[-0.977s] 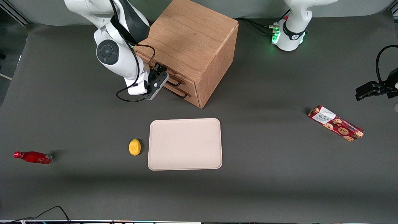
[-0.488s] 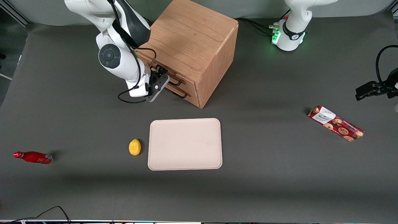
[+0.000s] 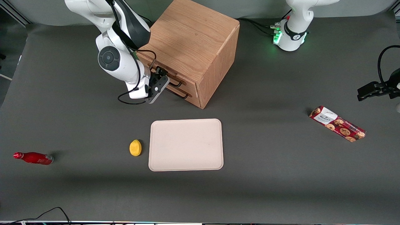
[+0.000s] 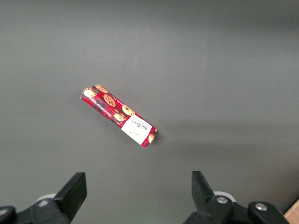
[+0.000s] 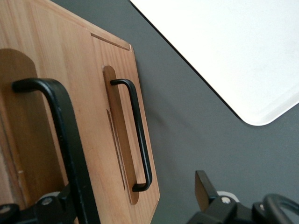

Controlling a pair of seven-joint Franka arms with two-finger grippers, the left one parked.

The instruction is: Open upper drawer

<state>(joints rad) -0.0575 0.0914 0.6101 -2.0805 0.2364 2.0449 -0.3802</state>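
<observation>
The wooden cabinet [image 3: 190, 40] stands at the back of the table, its two drawer fronts facing the working arm. The upper drawer [image 5: 28, 116] is shut, flush with the lower drawer [image 5: 100, 140]. My gripper [image 3: 162, 75] is right in front of the upper drawer, at the level of its black bar handle [image 3: 175, 83]. In the right wrist view the gripper [image 5: 138, 207] is open. The upper handle [image 5: 63, 140] runs just inside one finger [image 5: 56, 207]. The other finger [image 5: 205, 191] stands well clear. The lower handle [image 5: 140, 135] is untouched.
A pale tray [image 3: 186, 144] lies nearer the front camera than the cabinet, with a lemon [image 3: 135, 147] beside it. A red bottle [image 3: 33, 158] lies toward the working arm's end. A cookie box [image 3: 337, 123] lies toward the parked arm's end.
The gripper has moved down a little and its wrist has shifted slightly. Both drawers have stayed shut.
</observation>
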